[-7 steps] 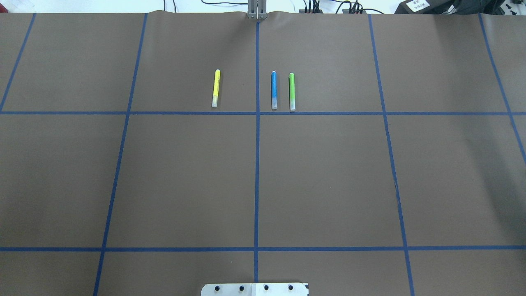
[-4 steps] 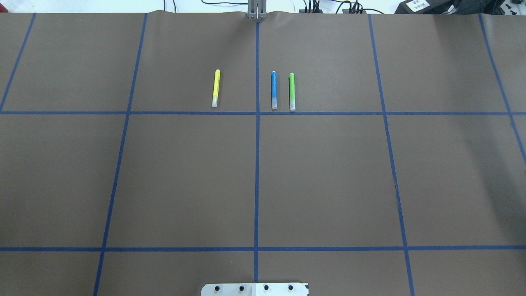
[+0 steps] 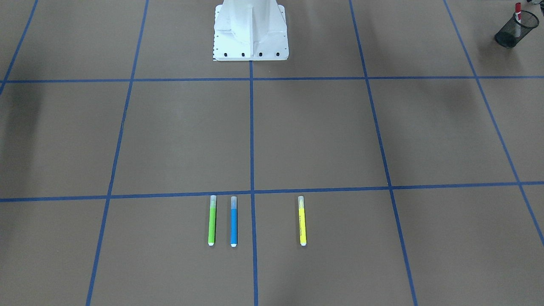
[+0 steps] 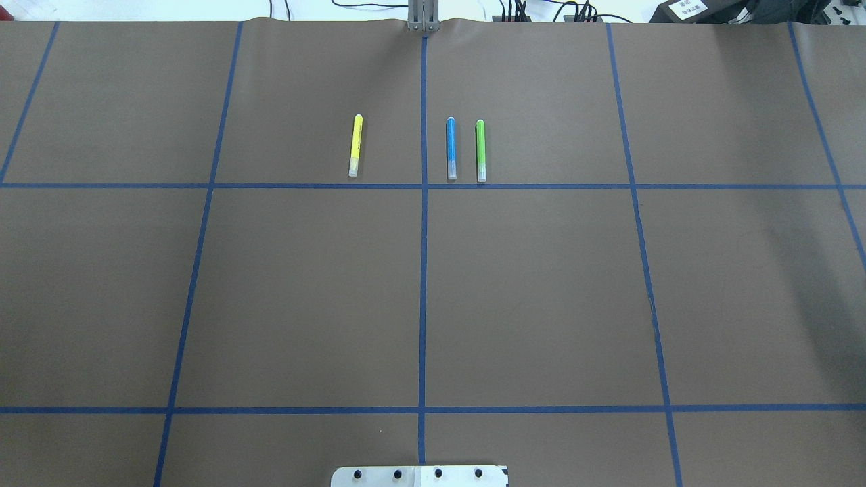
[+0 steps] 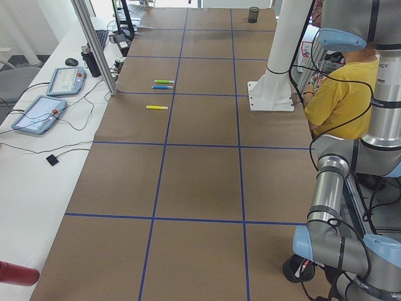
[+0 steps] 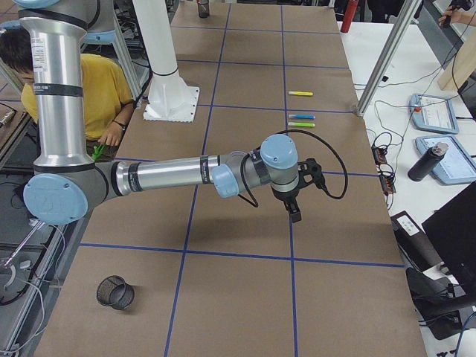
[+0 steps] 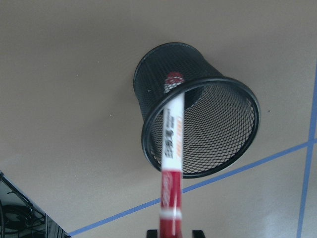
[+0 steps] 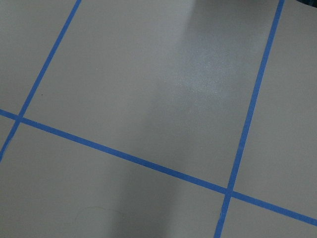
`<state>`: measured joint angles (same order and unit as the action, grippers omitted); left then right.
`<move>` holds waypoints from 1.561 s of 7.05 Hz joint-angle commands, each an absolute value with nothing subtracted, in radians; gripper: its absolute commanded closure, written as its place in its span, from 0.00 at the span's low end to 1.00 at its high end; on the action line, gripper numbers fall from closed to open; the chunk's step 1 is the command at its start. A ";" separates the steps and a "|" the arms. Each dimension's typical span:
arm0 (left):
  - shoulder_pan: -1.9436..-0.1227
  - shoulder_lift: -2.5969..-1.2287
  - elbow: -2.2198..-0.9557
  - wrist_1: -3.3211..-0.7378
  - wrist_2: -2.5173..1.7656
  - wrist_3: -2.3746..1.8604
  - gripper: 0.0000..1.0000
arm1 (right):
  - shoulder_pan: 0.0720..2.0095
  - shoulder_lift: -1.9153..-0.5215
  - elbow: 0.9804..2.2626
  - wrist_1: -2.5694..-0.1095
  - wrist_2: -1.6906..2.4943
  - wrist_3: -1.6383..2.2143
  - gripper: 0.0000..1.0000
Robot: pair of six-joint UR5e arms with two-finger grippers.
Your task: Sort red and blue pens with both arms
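While left gripper [image 7: 174,233] holds it, marker [image 7: 172,141] reaches cup [image 7: 148,82].

The surface [image 4: 304,297] was plain brown, ruled into large squares by blue tape lines [image 4: 423,297]. On its far part, the blue pen [image 4: 451,145] was bright blue with a clear cap. The green pen [image 4: 481,149] right of it and the yellow pen [image 4: 355,143] to the left had clear caps too. The marker [image 7: 172,139] had a white barrel with red print and red at both ends. The mesh cup [image 7: 151,79] was black. The right arm [image 6: 171,175] was silver-grey with pale blue joint caps, and the pedestal [image 3: 250,29] was white.
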<state>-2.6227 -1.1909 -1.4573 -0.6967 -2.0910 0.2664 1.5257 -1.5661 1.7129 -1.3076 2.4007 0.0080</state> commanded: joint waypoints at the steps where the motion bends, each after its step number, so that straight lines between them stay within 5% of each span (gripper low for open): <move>1: -2.623 -1.196 -1.471 -0.693 -2.094 0.265 0.00 | 1.525 -1.563 1.713 -1.308 2.401 0.015 0.00; 3: -2.622 -1.206 -1.543 -0.687 -2.092 0.279 0.00 | 1.523 -1.562 1.713 -1.307 2.401 0.029 0.00; 7: -2.593 -1.192 -1.885 -0.704 -2.085 0.284 0.00 | 1.519 -1.563 1.703 -1.308 2.399 0.031 0.00; 11: -2.249 -1.201 -2.089 -0.905 -2.157 0.304 0.00 | 1.519 -1.563 1.677 -1.308 2.399 0.032 0.00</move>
<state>-2.3796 -1.1980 -2.0556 -0.7983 -2.1266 0.3075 1.5187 -1.5621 1.6845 -1.3085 2.3992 0.0321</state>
